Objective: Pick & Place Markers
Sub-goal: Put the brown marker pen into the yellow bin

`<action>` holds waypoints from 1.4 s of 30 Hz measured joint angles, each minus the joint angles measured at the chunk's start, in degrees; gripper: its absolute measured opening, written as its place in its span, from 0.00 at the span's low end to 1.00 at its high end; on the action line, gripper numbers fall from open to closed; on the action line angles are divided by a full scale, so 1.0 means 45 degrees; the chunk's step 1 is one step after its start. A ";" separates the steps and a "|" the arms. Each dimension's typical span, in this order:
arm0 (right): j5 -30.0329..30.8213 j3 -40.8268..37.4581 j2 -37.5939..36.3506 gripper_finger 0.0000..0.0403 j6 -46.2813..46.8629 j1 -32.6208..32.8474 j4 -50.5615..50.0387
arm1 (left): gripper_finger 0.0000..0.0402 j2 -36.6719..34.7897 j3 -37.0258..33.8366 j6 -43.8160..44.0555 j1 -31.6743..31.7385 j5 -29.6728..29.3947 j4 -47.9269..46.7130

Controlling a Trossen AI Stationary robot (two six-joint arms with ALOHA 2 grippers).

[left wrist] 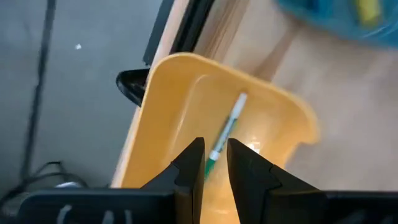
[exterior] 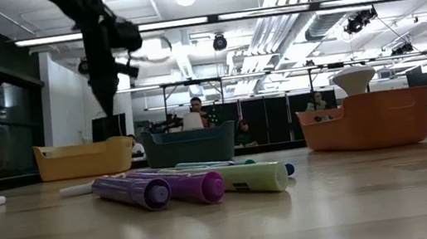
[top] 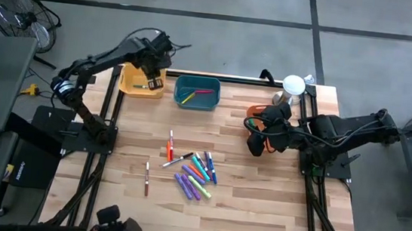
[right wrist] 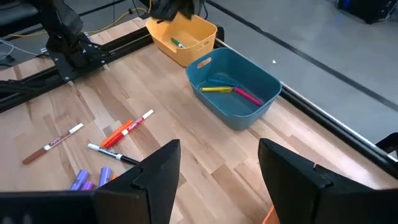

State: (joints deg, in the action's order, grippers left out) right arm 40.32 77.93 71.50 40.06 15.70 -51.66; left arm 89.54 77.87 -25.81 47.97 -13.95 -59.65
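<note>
Left claw is held above the yellow plastic bin at the counter's far left corner, fingers slightly parted and empty; a green-capped white marker lies inside, apparently just dropped. Remaining markers are scattered mid-counter. Right claw, half open, waits near the right edge.

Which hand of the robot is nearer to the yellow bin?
The left. The left hand hangs directly over the yellow bin, where a green marker lies. The right hand is far off, past the blue bin.
</note>
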 joint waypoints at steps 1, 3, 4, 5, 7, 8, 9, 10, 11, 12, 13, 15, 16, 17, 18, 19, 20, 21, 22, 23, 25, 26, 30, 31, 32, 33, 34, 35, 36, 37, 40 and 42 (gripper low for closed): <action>-0.0052 0.0000 0.0000 0.51 0.0004 0.0000 0.0000 | 0.16 -0.0181 0.0316 0.0332 -0.0005 0.0177 -0.0401; -0.0128 0.0000 0.0000 0.51 0.0009 0.0000 0.0000 | 0.16 -0.0565 0.0899 0.0983 -0.0005 0.0684 -0.0942; -0.0180 0.0000 0.0000 0.51 0.0009 0.0000 0.0000 | 0.16 -0.0772 0.1141 0.1343 -0.0005 0.0989 -0.1203; -0.0214 0.0000 0.0000 0.51 0.0009 0.0000 0.0000 | 0.16 -0.0990 0.1342 0.1773 -0.0005 0.1284 -0.1523; -0.0240 0.0000 0.0000 0.51 0.0049 0.0000 0.0000 | 0.16 -0.1519 0.1652 0.2805 -0.0005 0.1788 -0.2079; -0.0244 0.0000 0.0000 0.51 0.0094 0.0000 0.0000 | 0.16 -0.1820 0.1759 0.3361 -0.0005 0.2019 -0.2313; -0.0249 0.0000 0.0000 0.51 0.0133 0.0000 0.0000 | 0.16 -0.2176 0.1792 0.3870 -0.0005 0.2238 -0.2531; -0.0249 0.0000 0.0000 0.51 0.0186 0.0000 0.0000 | 0.16 -0.2538 0.1792 0.4365 -0.0005 0.2497 -0.2800; -0.0254 0.0000 0.0000 0.51 0.0218 0.0000 0.0000 | 0.16 -0.2906 0.1788 0.4804 -0.0005 0.2735 -0.3046; -0.0254 0.0000 0.0000 0.51 0.0237 0.0000 0.0000 | 0.16 -0.3290 0.1787 0.5215 -0.0017 0.2972 -0.3249; -0.0254 0.0000 0.0000 0.51 0.0237 0.0000 0.0000 | 0.16 -0.3654 0.1787 0.5647 -0.0045 0.3156 -0.3467; -0.0259 0.0000 0.0000 0.51 0.0238 0.0000 0.0000 | 0.16 -0.4350 0.1787 0.6655 -0.0318 0.3286 -0.3849; -0.0279 0.0000 0.0000 0.51 0.0237 0.0000 0.0000 | 0.16 -0.4670 0.1787 0.7211 -0.0538 0.3286 -0.3988; -0.0314 0.0000 0.0000 0.51 0.0237 0.0000 0.0000 | 0.16 -0.4960 0.1787 0.7775 -0.0813 0.3303 -0.4095; -0.0340 0.0000 0.0000 0.51 0.0237 0.0004 0.0000 | 0.16 -0.5237 0.1787 0.8298 -0.1103 0.3305 -0.4203; -0.0345 0.0000 0.0000 0.51 0.0242 0.0008 0.0003 | 0.16 -0.5506 0.1782 0.8816 -0.1406 0.3272 -0.4302; -0.0361 0.0000 0.0000 0.51 0.0242 0.0010 0.0005 | 0.16 -0.5732 0.1782 0.9310 -0.1727 0.3219 -0.4419; -0.0384 0.0000 0.0000 0.51 0.0242 0.0010 0.0005 | 0.16 -0.5926 0.1782 0.9795 -0.2083 0.3060 -0.4601; -0.0430 0.0000 0.0000 0.51 0.0242 0.0010 0.0005 | 0.16 -0.6095 0.1782 1.0265 -0.2438 0.2917 -0.4802; -0.0500 0.0000 0.0000 0.51 0.0242 0.0010 0.0005 | 0.16 -0.6219 0.1782 1.0721 -0.2792 0.2823 -0.4982; -0.0692 0.0000 0.0000 0.51 0.0242 0.0010 0.0005 | 0.16 -0.6389 0.1779 1.1588 -0.3597 0.2688 -0.5301; -0.0758 0.0000 0.0000 0.51 0.0243 0.0010 0.0005 | 0.16 -0.6449 0.1778 1.2000 -0.4027 0.2690 -0.5484; -0.0905 0.0000 0.0000 0.51 0.0332 0.0010 0.0005 | 0.16 -0.6461 0.1771 1.3662 -0.5923 0.2259 -0.5963; -0.0910 0.0000 0.0000 0.51 0.0335 0.0010 0.0005 | 0.16 -0.6453 0.1768 1.4090 -0.6431 0.1981 -0.6020; -0.0910 0.0000 0.0000 0.51 0.0339 0.0010 0.0005 | 0.16 -0.6427 0.1768 1.4501 -0.6938 0.1683 -0.6066; -0.0910 0.0000 0.0000 0.51 0.0339 0.0010 0.0005 | 0.16 -0.6387 0.1768 1.4926 -0.7436 0.1422 -0.6138; -0.0915 0.0000 0.0000 0.51 0.0339 0.0010 0.0005 | 0.16 -0.6350 0.1759 1.5341 -0.7918 0.1207 -0.6165; -0.0915 0.0000 0.0000 0.51 0.0339 0.0010 0.0005 | 0.16 -0.6340 0.1690 1.5796 -0.8451 0.1017 -0.6086; -0.0920 0.0000 0.0000 0.51 0.0339 0.0010 0.0005 | 0.16 -0.6329 0.1611 1.6218 -0.8911 0.0880 -0.6082; -0.0951 0.0000 0.0000 0.51 0.0339 0.0010 0.0005 | 0.16 -0.6332 0.1481 1.6657 -0.9376 0.0719 -0.6096; -0.1096 0.0000 0.0000 0.51 0.0344 0.0010 0.0005 | 0.16 -0.6349 0.0811 1.8225 -1.0740 0.0266 -0.6089; -0.1162 0.0000 0.0000 0.51 0.0344 0.0010 0.0005 | 0.16 -0.6334 0.0250 1.9220 -1.1623 0.0112 -0.6059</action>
State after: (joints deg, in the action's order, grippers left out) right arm 35.09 77.93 71.50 41.60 15.75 -51.64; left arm 61.04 78.99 60.68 -4.34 -13.44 -86.92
